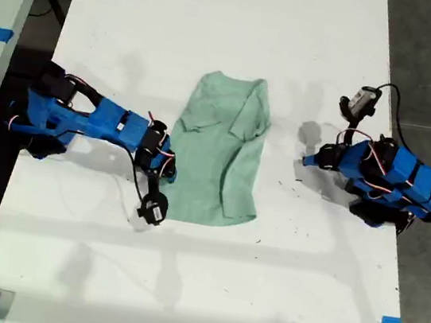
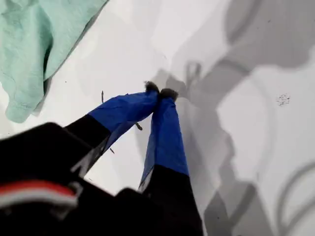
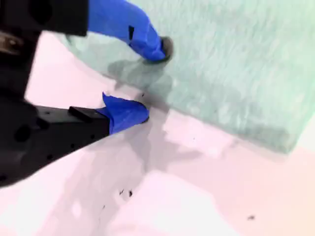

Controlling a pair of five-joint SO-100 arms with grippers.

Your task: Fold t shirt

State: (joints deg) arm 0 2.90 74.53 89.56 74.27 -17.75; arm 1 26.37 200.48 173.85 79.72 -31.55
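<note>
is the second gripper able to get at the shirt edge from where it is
Probably yes. My second gripper is open right at the shirt edge, one fingertip over the cloth, the other on the bare table, with nothing between them and the hem.

Table [image 1: 217, 33]: white, with 2 blue arms on it, 1 at each side of the exterior view.
T shirt [image 1: 220, 154]: pale mint green, lying partly folded between my 2 grippers.
My second gripper [image 1: 167, 163]: on the exterior view's left, right at the shirt's edge.
My first gripper [image 1: 308, 160]: on the exterior view's right, apart from the shirt, with bare table between them.
</note>
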